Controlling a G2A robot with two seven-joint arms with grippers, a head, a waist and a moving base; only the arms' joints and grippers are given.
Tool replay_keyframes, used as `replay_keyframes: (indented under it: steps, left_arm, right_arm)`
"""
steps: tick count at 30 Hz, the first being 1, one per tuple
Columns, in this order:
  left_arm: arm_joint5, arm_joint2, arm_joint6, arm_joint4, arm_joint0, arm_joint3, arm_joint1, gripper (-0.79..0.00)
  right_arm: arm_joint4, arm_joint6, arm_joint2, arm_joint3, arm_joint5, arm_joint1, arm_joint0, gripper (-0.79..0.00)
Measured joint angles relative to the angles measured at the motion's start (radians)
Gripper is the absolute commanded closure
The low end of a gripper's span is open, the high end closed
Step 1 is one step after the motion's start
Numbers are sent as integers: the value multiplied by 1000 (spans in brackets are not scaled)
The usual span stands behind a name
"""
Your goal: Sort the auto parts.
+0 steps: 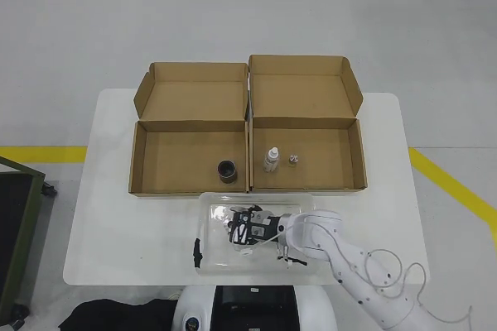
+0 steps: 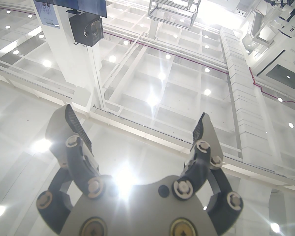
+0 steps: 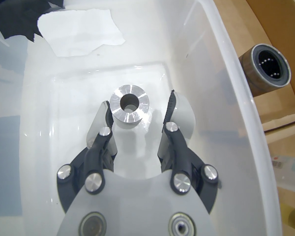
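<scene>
A silver metal bushing [image 3: 129,109] stands on end on the floor of a clear plastic bin [image 3: 226,50]. My right gripper [image 3: 140,99] is down in the bin, open, with the bushing between its fingers; one finger [image 3: 108,114] touches the bushing and the other stands apart from it. From above, the right gripper [image 1: 242,229] is inside the bin [image 1: 257,199] at the table's front. My left gripper [image 2: 135,111] is open, holds nothing and points up at the ceiling.
Two open cardboard boxes stand behind the bin. The left box [image 1: 189,157] holds a dark cylindrical bearing [image 1: 226,171], also seen as the bearing [image 3: 268,68] just beyond the bin wall. The right box [image 1: 306,153] holds a white part [image 1: 271,159] and a small metal part [image 1: 294,158].
</scene>
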Motion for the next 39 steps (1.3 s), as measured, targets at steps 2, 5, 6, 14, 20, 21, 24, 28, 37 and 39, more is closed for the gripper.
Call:
replay_keyframes:
  steps: [2,5,6,14,20,21,24,28,37,39]
  left_arm:
    - [0,0,0,0,0,0,0,-785]
    - [0,0,0,0,0,0,0,-785]
    - [0,0,0,0,0,0,0,-785]
    - [0,0,0,0,0,0,0,-785]
    - [0,0,0,0,0,0,0,-785]
    - [0,0,0,0,0,0,0,-785]
    - [0,0,0,0,0,0,0,-785]
    - [0,0,0,0,0,0,0,-785]
    - [0,0,0,0,0,0,0,-785]
    - [0,0,0,0,0,0,0,-785]
  right_arm:
    - [1,-1,-6,6,1,-2,2,-351]
    - [3,-2,-13,13,3,-4,5,-314]
    - [4,-3,-15,16,3,-5,6,-296]
    - [-5,-11,-23,-4,-7,-5,8,0]
    - [-3,-8,1,-76,-30,4,-8,0]
    - [0,-8,11,-95,-34,7,-13,0]
    - [9,-10,37,-147,-44,14,-29,0]
    - [40,-30,76,-222,-54,23,-52,0]
    - [88,-128,137,-343,-54,36,-91,0]
    - [100,-161,149,-357,-45,37,-95,0]
